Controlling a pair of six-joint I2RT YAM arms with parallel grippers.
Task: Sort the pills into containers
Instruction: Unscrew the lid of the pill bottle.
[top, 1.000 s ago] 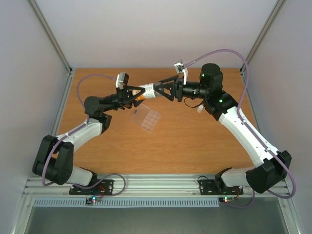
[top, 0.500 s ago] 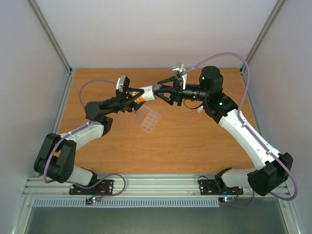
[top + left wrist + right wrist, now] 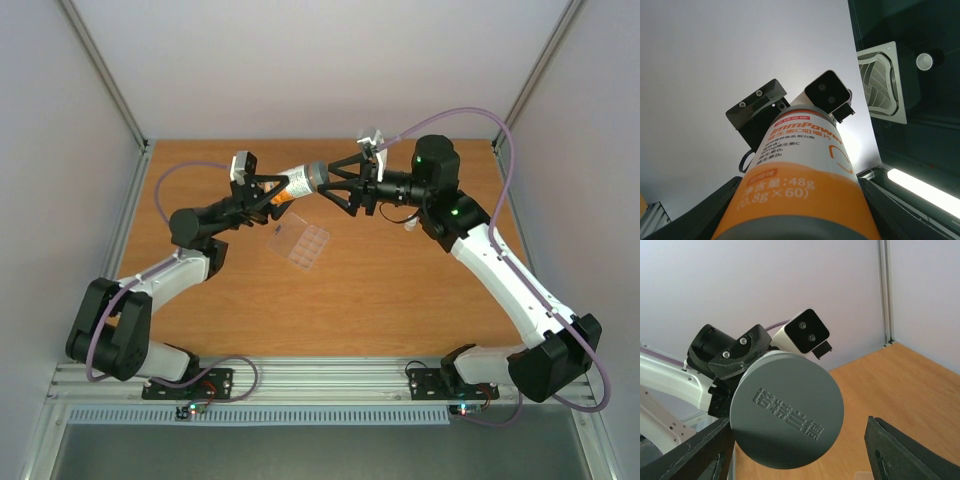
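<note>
Both arms meet in mid-air over the far half of the wooden bench (image 3: 380, 290). The left gripper (image 3: 278, 190) has its jaws clamped on the body of an orange-and-white pill bottle (image 3: 298, 182), held tilted with its grey cap (image 3: 313, 175) pointing toward the right arm. The right gripper (image 3: 334, 186) faces that cap with its jaws apart. From the right wrist, one finger sits close by the cap's edge and the other stands clear of it. The clear plastic pill box (image 3: 301, 244) lies flat on the bench, between the arms and on the near side of the bottle. I cannot make out any pills in its cells.
</note>
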